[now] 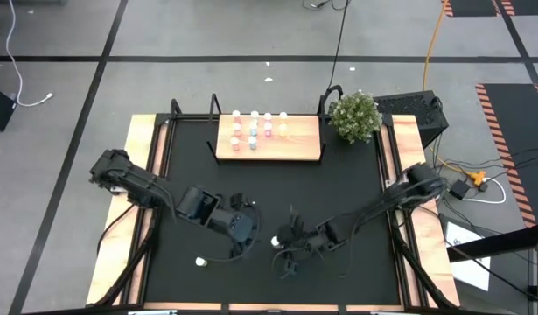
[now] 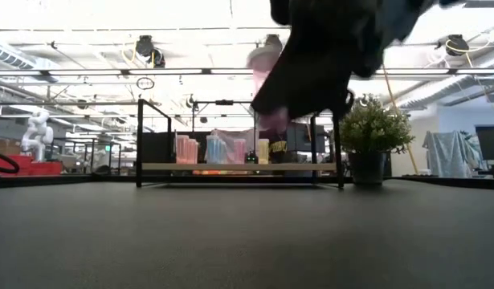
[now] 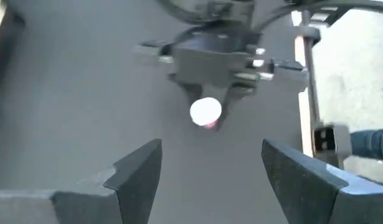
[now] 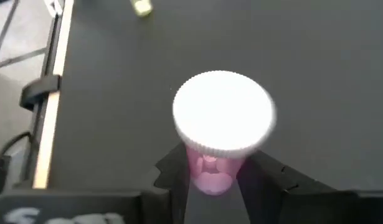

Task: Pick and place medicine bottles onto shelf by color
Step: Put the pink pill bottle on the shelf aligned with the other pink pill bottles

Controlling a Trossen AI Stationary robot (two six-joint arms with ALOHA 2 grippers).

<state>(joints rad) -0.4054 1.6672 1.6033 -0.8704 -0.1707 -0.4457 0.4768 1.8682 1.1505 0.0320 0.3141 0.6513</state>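
The shelf (image 1: 290, 149), a light-wood board with black brackets, stands at the mat's far side and carries several pink, blue and yellow medicine bottles (image 2: 217, 149). Near the mat's middle front, my right gripper (image 1: 282, 244) is shut on a pink medicine bottle with a white cap (image 4: 222, 121), which also shows in the low view as the pink bottle (image 2: 267, 80). My left gripper (image 3: 211, 174) hovers open just left of it, with nothing between its fingers, facing the held bottle (image 3: 205, 112). One more medicine bottle (image 1: 201, 261) lies loose on the mat at the front left. My right gripper pinches the bottle's pink body (image 4: 210, 169), below the white cap, between its two fingers. The fingers come slanting down from the table's right side. The bottle stands about upright, cap up, lifted clear of the mat.
A small potted plant (image 1: 354, 115) stands at the shelf's right end. The black mat (image 1: 338, 192) between the arms and the shelf is bare. Pale wooden strips (image 1: 137, 175) run along the table's left and right sides.
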